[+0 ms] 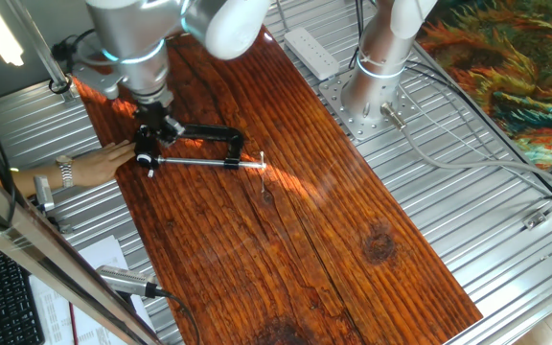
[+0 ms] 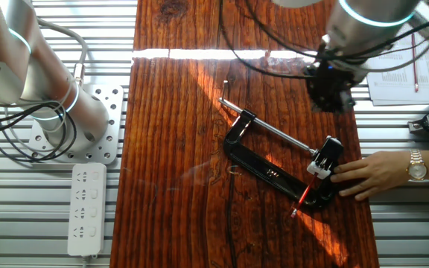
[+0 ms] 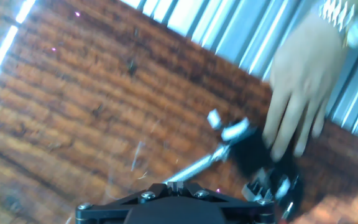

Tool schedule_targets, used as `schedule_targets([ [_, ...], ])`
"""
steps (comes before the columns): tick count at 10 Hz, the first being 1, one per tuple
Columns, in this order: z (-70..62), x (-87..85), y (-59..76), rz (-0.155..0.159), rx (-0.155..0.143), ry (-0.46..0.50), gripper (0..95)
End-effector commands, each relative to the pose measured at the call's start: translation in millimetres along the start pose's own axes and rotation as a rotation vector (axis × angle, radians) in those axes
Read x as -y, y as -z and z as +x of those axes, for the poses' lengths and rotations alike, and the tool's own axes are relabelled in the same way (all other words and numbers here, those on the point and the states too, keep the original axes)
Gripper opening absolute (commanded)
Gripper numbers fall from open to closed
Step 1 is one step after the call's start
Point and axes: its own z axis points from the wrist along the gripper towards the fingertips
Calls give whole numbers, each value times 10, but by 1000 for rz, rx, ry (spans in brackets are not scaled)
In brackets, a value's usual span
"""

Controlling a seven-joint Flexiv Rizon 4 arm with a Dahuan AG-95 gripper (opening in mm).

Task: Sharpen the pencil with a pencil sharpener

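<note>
The pencil sharpener (image 2: 327, 157), a small black block with white marks, sits at the end of the silver screw rod (image 2: 270, 130) of a black C-shaped clamp (image 2: 263, 167) on the wooden board. A thin red pencil (image 2: 304, 195) lies at the clamp's near arm, next to a person's hand (image 2: 371, 175). My gripper (image 2: 332, 100) hovers just above the sharpener end of the clamp (image 1: 209, 132). In the blurred hand view its fingers (image 3: 168, 184) stand together with nothing between them, and the rod (image 3: 197, 165) and the hand (image 3: 297, 93) lie beyond.
The person's hand (image 1: 94, 168) with a wristwatch (image 1: 64, 172) rests at the board's edge by the clamp. A second robot base (image 1: 377, 86) and a white power strip (image 1: 311, 53) stand beside the board (image 1: 305, 240). Papers (image 2: 408, 71) lie off the board.
</note>
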Motion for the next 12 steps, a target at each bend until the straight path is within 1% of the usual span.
schedule_targets([
  [1,-96,39,-104,-6,13,59,0],
  [2,-106,57,-149,-8,25,69,0],
  [3,-140,90,-190,-15,38,100,0],
  [4,-167,110,-210,-11,37,122,0],
  [5,-194,122,-231,-6,42,146,0],
  [7,-221,129,-290,-4,46,149,0],
  [8,-251,135,-303,-20,62,138,0],
  [9,-264,137,-294,-17,52,142,0],
  [10,-269,138,-288,-22,58,154,0],
  [12,-286,141,-285,-17,55,111,0],
])
